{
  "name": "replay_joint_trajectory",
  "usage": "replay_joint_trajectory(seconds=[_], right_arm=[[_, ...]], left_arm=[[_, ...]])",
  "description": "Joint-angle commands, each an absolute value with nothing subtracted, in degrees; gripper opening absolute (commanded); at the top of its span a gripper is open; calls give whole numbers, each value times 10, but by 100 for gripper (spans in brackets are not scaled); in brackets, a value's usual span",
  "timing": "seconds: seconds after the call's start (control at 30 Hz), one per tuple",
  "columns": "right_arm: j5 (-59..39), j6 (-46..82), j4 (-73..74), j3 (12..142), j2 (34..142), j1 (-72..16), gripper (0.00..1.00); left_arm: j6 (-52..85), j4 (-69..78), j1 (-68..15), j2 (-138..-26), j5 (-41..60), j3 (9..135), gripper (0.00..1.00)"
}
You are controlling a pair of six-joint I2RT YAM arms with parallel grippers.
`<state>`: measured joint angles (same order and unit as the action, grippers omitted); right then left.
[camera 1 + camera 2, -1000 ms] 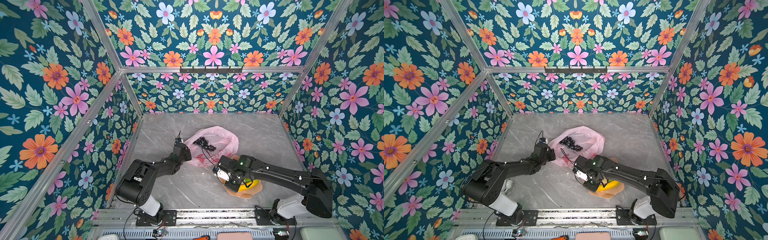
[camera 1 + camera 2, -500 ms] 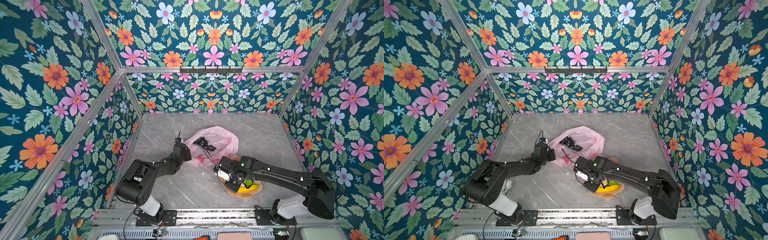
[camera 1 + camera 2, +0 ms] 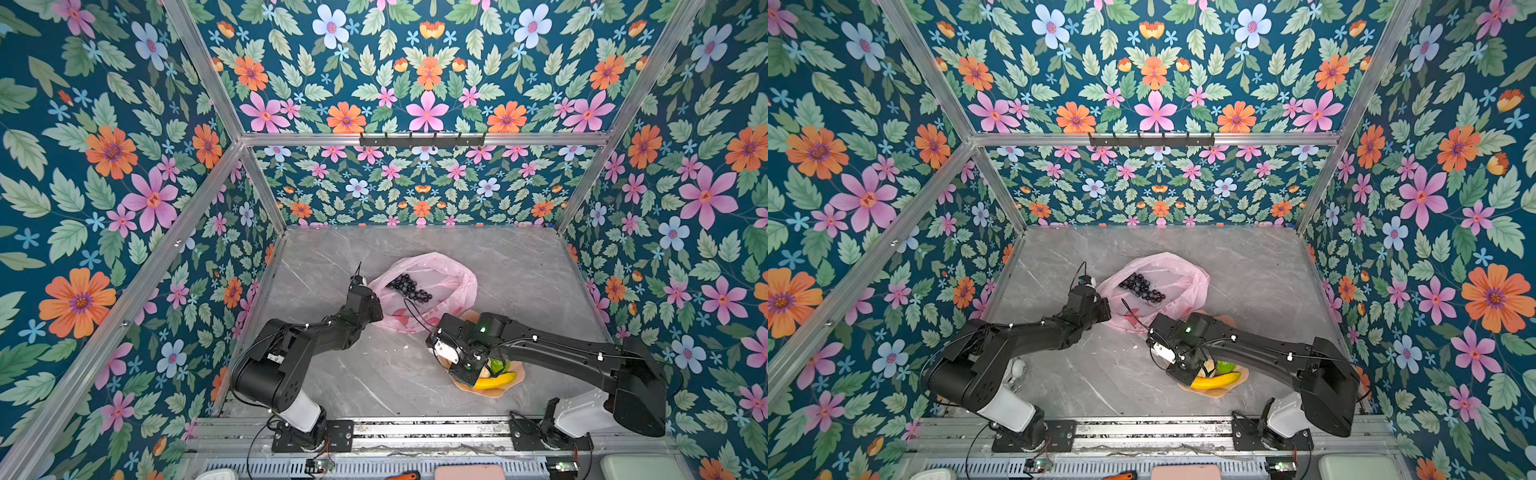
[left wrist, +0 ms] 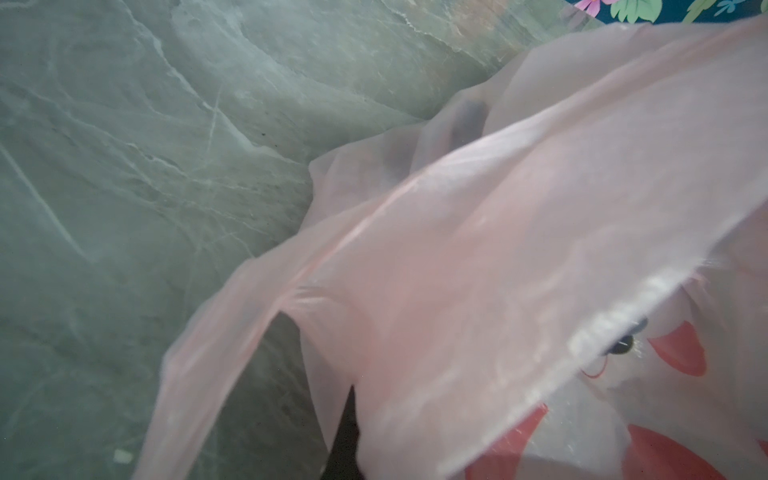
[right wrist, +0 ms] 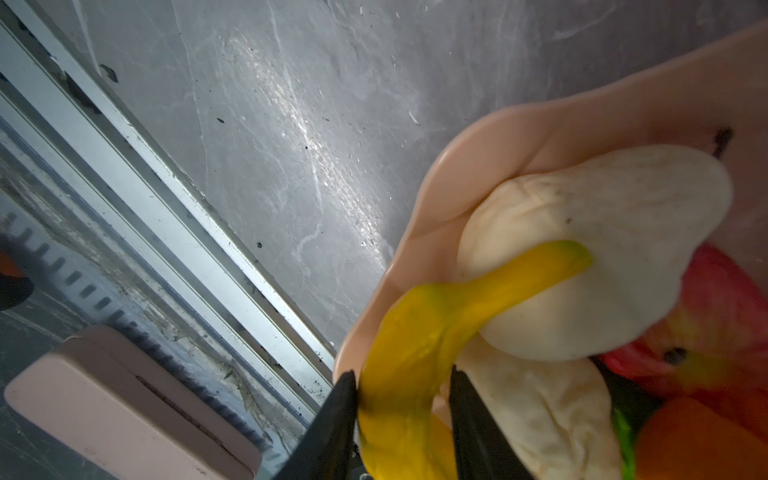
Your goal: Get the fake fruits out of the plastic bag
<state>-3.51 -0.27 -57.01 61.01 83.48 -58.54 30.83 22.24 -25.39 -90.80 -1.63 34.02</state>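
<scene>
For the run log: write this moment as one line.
left gripper: shut on plastic bag | right gripper: astride banana in bowl | grapes: in bag

No text, brand or number can be read anywhere. The plastic bag [image 3: 432,286] carries red printed marks [image 4: 681,349] (at the lower right of the left wrist view), but they show only as curved shapes, with no letters that can be made out.

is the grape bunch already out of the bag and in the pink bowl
No, in a top view the grape bunch lies inside the plastic bag, apart from the bowl.
</scene>
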Motion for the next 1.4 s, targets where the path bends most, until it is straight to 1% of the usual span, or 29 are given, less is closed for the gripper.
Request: replay_joint_trajectory(seconds=[0.0, 0.3, 0.47, 0.63, 0.73, 0.8, 0.83, 0.9, 1.07, 1.17, 1.3, 1.37], right_arm=[[-41, -7, -581, 609, 832, -586, 39], [-41, -12, -571, 611, 815, -586, 40], [-24, -5, -570, 627, 790, -581, 41], [5, 9, -548, 661, 745, -548, 41], [27, 21, -491, 679, 733, -526, 41], [54, 46, -451, 692, 738, -516, 49], [68, 59, -432, 701, 748, -512, 52], [75, 72, -403, 720, 773, -507, 52], [66, 83, -361, 786, 876, -481, 51], [43, 66, -339, 825, 936, -466, 52], [43, 24, -283, 850, 1016, -461, 60], [32, 8, -269, 869, 1047, -460, 60]], left_arm=[[300, 215, -254, -904, -23, 346, 0], [299, 214, -254, -904, -23, 347, 0], [299, 215, -254, -902, -21, 346, 0], [297, 217, -254, -901, -17, 346, 0], [295, 220, -255, -896, -15, 344, 0], [293, 222, -255, -894, -12, 343, 0], [293, 224, -256, -892, -13, 342, 0], [291, 227, -256, -889, -12, 340, 0], [290, 225, -256, -873, -24, 335, 0], [289, 223, -255, -856, -34, 330, 0], [287, 221, -251, -837, -52, 320, 0], [288, 221, -249, -837, -50, 319, 0]])
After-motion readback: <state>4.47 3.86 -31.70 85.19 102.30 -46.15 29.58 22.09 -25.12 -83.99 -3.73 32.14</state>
